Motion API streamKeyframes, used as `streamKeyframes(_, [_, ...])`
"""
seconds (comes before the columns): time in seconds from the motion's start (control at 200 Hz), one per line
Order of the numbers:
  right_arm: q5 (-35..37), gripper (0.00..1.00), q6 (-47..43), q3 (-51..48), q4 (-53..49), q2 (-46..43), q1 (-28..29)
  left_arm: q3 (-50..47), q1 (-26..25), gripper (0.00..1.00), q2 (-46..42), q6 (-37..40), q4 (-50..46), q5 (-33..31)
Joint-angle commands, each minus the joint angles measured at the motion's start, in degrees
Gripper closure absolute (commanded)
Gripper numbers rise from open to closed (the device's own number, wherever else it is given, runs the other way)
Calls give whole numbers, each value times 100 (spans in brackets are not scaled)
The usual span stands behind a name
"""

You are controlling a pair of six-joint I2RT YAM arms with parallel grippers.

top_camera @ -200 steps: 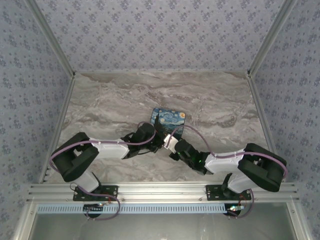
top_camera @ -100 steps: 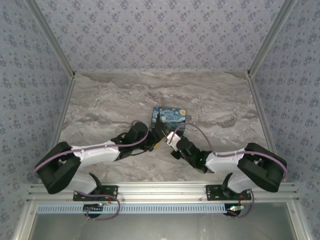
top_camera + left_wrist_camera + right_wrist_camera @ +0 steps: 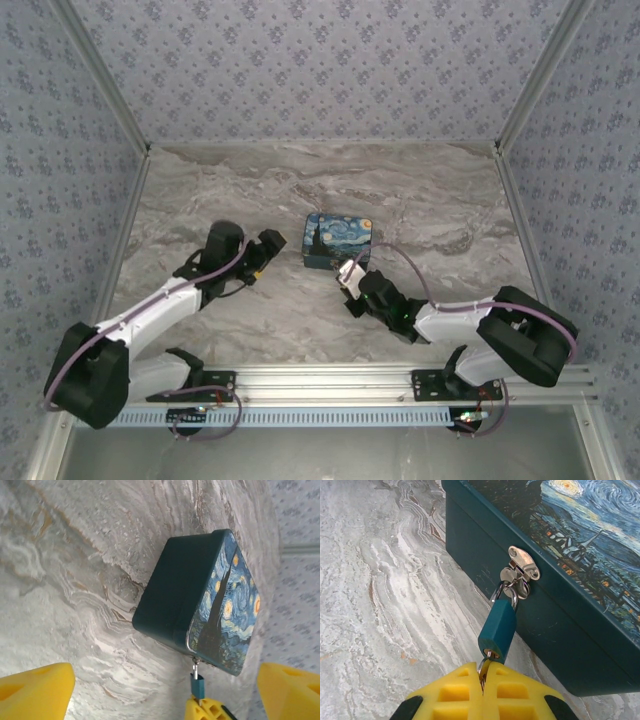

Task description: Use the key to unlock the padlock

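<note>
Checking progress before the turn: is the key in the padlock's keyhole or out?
In. The thin metal key runs from the shut right tool into the bottom of the small teal padlock.

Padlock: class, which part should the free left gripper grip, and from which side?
Probably the teal body of the padlock, pinched across its narrow sides from the open table side. Its thin shackle threads the hasp, the box wall backs it, and the right gripper holds the key in its base.

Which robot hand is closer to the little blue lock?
Right. The right hand pinches the key in the padlock; the left hand hangs open, left of the box.
</note>
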Motion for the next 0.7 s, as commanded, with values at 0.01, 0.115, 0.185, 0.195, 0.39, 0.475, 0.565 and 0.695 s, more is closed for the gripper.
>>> streamKeyframes(0.01, [-181, 100, 315, -19, -92, -135, -92, 640, 87, 4, 536, 924, -129, 550])
streamKeyframes(0.115, [-209, 100, 450, 27, -173, -118, -159, 1134, 105, 4, 1215, 1342, -49, 861])
streamKeyframes(0.185, [-204, 100, 587, 81, -292, -126, -192, 1556, 88, 3, 1726, 1718, -240, 986])
streamKeyframes(0.195, [-215, 100, 607, 88, -305, -126, -198, 1624, 89, 3, 1803, 1760, -271, 1004])
streamKeyframes(0.39, [-458, 100, 865, 73, -347, -194, -302, 2196, 42, 4, 2804, 2042, -349, 1121])
streamKeyframes(0.475, [-685, 100, 1032, 47, -341, -218, -426, 2282, -20, 12, 3028, 2106, -368, 1160])
streamKeyframes(0.565, [-1113, 100, 1320, -18, -282, -279, -690, 2243, -87, 22, 3187, 2113, -381, 1123])
streamKeyframes(0.695, [-1582, 100, 1617, -126, -185, -379, -1017, 2022, -139, 31, 3349, 2047, -310, 1048])
